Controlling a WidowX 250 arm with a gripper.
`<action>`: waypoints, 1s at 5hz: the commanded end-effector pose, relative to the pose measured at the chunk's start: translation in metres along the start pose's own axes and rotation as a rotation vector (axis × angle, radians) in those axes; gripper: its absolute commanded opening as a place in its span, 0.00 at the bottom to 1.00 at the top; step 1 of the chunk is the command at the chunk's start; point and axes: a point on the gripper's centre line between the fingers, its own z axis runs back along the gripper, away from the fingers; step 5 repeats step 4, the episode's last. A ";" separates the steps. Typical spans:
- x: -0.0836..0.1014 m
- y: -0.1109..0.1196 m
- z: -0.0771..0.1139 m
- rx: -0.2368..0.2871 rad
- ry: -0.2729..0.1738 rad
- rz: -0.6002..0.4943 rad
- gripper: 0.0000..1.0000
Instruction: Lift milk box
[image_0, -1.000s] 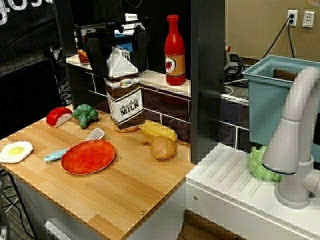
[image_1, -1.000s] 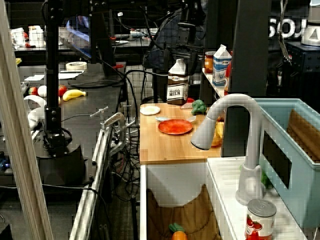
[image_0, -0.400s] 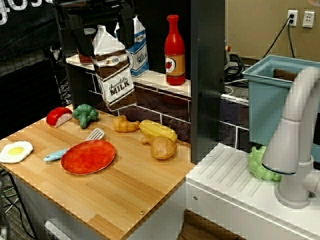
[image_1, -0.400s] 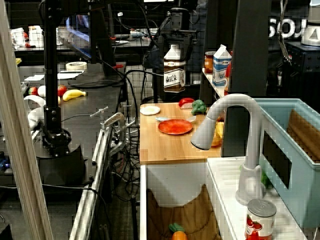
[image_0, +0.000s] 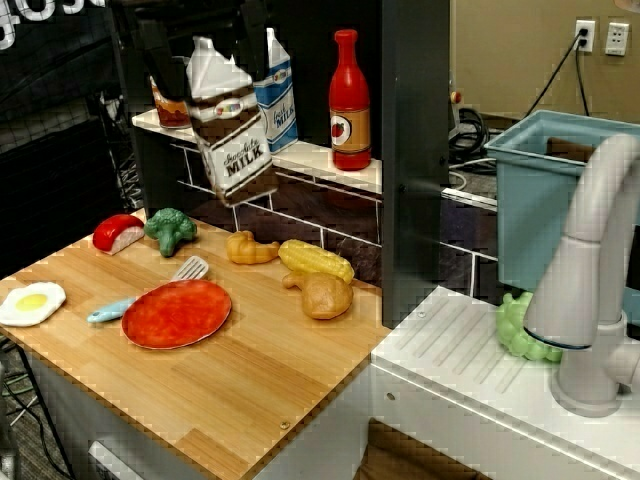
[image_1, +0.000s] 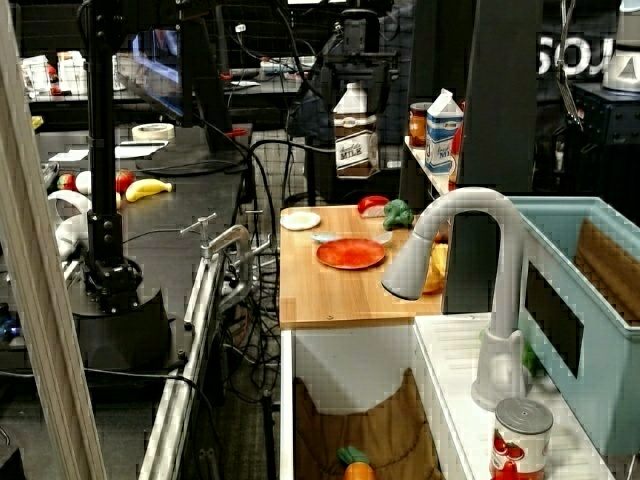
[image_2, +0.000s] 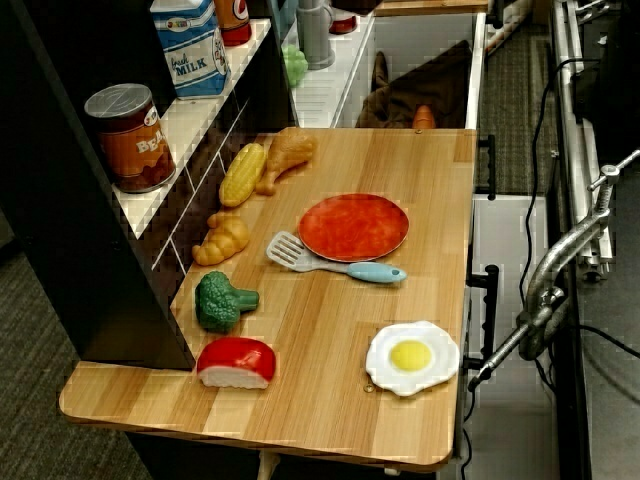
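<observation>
The milk box (image_0: 232, 135), brown with a white peaked top and a "MILK" label, hangs tilted in the air well above the wooden counter (image_0: 250, 380), about level with the shelf. My black gripper (image_0: 205, 55) is shut on its white top from above. The side view also shows the milk box (image_1: 357, 140) hanging under the gripper (image_1: 357, 80), clear of the counter. In the overhead view neither the box nor the gripper appears.
On the shelf stand a blue-and-white carton (image_0: 277, 92), a red bottle (image_0: 349, 100) and a bean can (image_2: 132, 137). The counter holds broccoli (image_0: 170, 230), a red plate (image_0: 176, 313), a spatula (image_0: 150, 290), a fried egg (image_0: 30, 302), a croissant (image_0: 250, 248), corn (image_0: 316, 262). A faucet (image_0: 590, 270) stands right.
The milk box has gone higher in the air with the gripper shut on its top, uncovering the croissant, and it now tilts more.
</observation>
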 end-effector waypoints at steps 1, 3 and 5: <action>0.062 -0.026 0.029 -0.201 -0.022 0.285 0.00; 0.077 -0.031 0.029 -0.283 -0.031 0.344 0.00; 0.070 -0.028 0.029 -0.281 -0.011 0.315 0.00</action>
